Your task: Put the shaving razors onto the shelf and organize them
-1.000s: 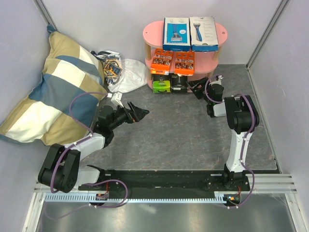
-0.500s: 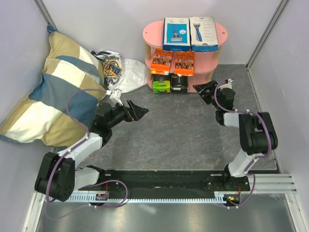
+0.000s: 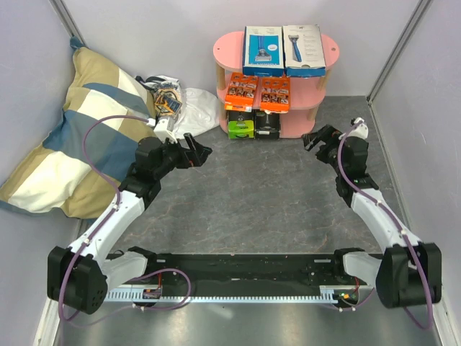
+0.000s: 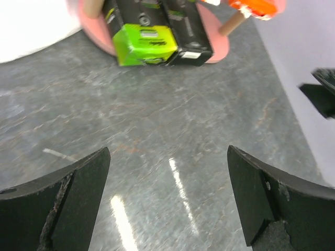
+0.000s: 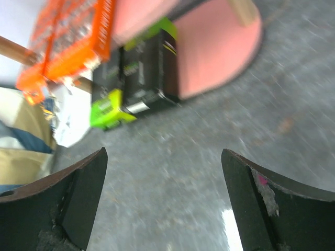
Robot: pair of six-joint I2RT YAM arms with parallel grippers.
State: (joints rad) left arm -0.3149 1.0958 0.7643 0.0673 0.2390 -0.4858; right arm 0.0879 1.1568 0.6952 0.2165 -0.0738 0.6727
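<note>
Left fingers (image 4: 68, 201) and right fingers (image 5: 65, 204) are hanging spread wide, empty, above the grey desk (image 3: 252, 194); blue box (image 3: 263, 50) and white box (image 3: 303, 49) are lying atop the pink shelf (image 3: 223, 49); orange cards (image 3: 242, 90) are sitting mid-tier; lime-green box (image 3: 240, 129), black box (image 3: 267, 126) beneath.

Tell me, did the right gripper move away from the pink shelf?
Yes. The right gripper was close to the shelf near its bottom right. It has pulled back to the right, toward the side wall, open and empty.

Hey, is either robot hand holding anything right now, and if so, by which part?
Nothing is held. The left hand and the right hand are both open and empty, apart from the shelf.
</note>
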